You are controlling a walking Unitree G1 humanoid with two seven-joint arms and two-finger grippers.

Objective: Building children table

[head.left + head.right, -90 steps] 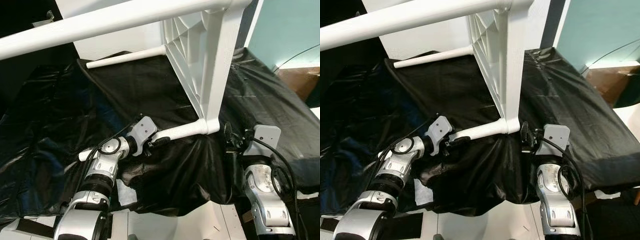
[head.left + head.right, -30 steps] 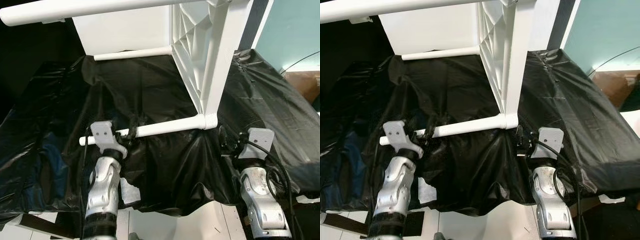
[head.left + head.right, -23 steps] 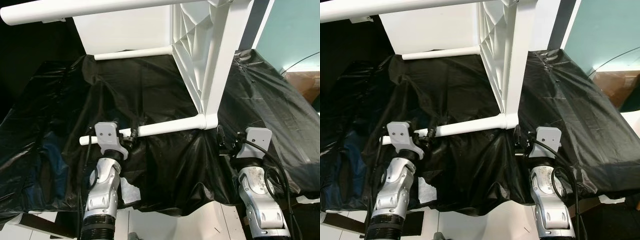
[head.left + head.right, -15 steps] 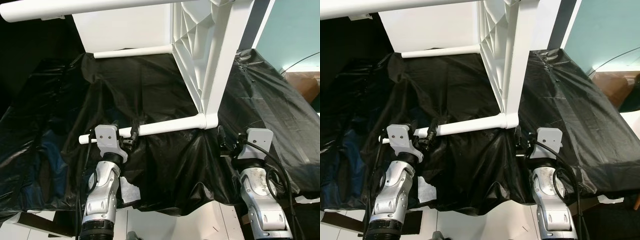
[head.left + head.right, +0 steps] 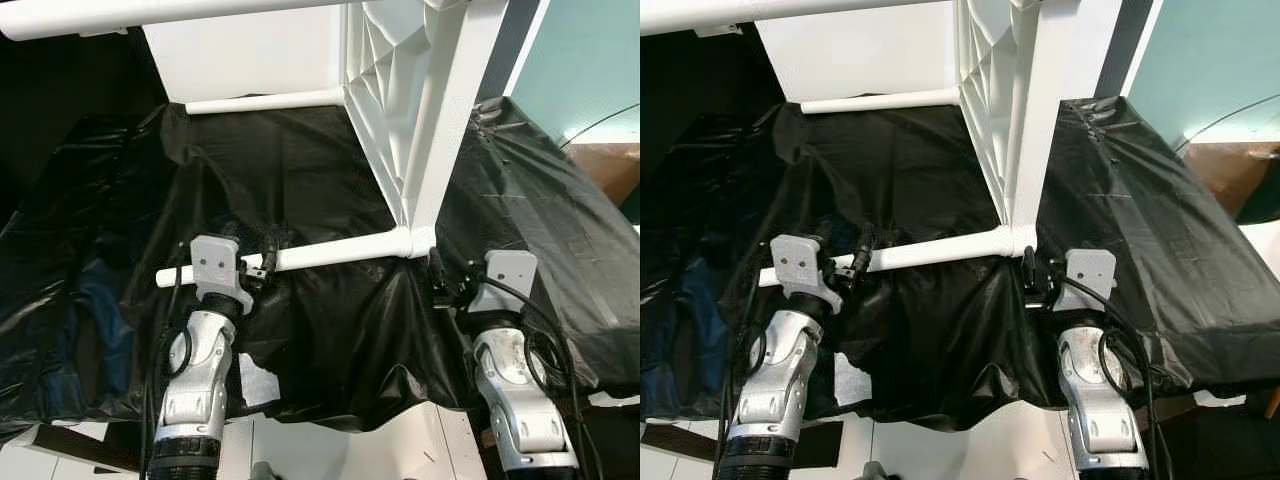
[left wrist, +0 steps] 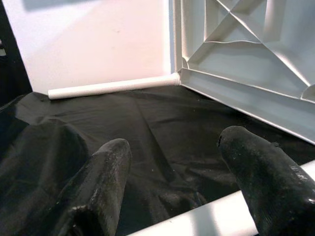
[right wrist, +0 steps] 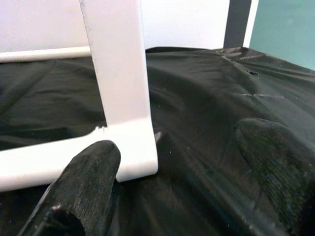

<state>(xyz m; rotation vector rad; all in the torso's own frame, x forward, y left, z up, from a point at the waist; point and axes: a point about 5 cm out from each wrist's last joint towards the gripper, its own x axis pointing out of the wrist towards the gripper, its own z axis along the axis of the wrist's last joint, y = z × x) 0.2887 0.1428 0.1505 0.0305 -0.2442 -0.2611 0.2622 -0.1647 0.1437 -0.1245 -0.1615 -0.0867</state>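
A white children's table lies on its side on black sheeting, its ribbed underside (image 5: 382, 110) facing left and its legs pointing left. The near leg (image 5: 340, 250) runs level just above the sheeting. My left gripper (image 5: 250, 256) is open and reaches over that leg partway along; in the left wrist view the leg (image 6: 206, 219) crosses low beneath the fingers (image 6: 106, 172). My right gripper (image 5: 447, 280) is open just right of the table's lower corner (image 7: 130, 147), with one finger (image 7: 91, 172) close to it.
Crumpled black plastic sheeting (image 5: 300, 170) covers the whole work surface and hangs over its front edge. Two more table legs (image 5: 265, 101) stick out left, one (image 5: 150, 14) high overhead. A white board stands behind, a teal wall (image 5: 590, 60) at right, pale floor (image 5: 400, 450) below.
My left wrist has swung straight and the gripper has shifted outward along the near leg, away from the corner. The right gripper has edged closer to the table corner.
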